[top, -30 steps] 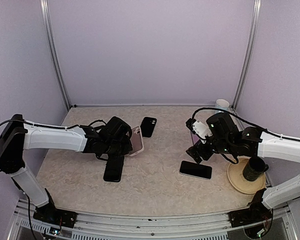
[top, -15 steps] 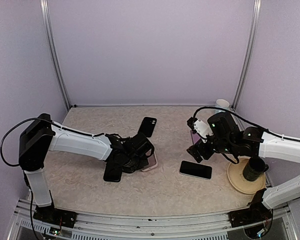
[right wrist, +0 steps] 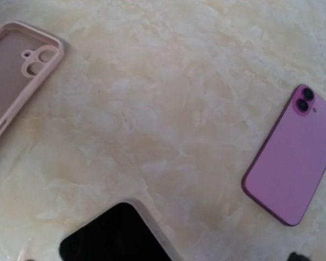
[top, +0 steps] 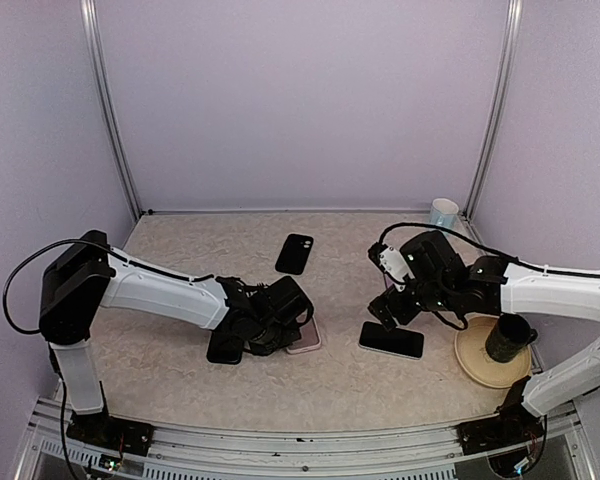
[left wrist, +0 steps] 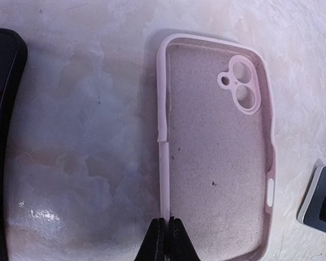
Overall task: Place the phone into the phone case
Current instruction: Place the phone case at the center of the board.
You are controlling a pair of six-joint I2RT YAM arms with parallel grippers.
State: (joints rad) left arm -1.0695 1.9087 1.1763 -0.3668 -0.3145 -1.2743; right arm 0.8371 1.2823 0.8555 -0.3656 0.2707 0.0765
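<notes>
Near side: pink phone case (left wrist: 217,163) lies flat on the table (top: 160,375), open side up. Left gripper (left wrist: 164,239) has its jaws pinched together on the case's long rim. A black handset-shaped slab (top: 225,346) sits just at the case's 9 o'clock and a screen-up dark phone (top: 391,340) at its 3 o'clock. Right gripper (top: 390,310) hangs over that phone's far edge, jaws wide apart, nothing in them. Pink phone (right wrist: 290,157) lies below it, camera side up (the right wrist view shows it best), well apart from the case. Far: black case (top: 296,253) at 12 o'clock, white cup (top: 443,212) at 1 o'clock.
</notes>
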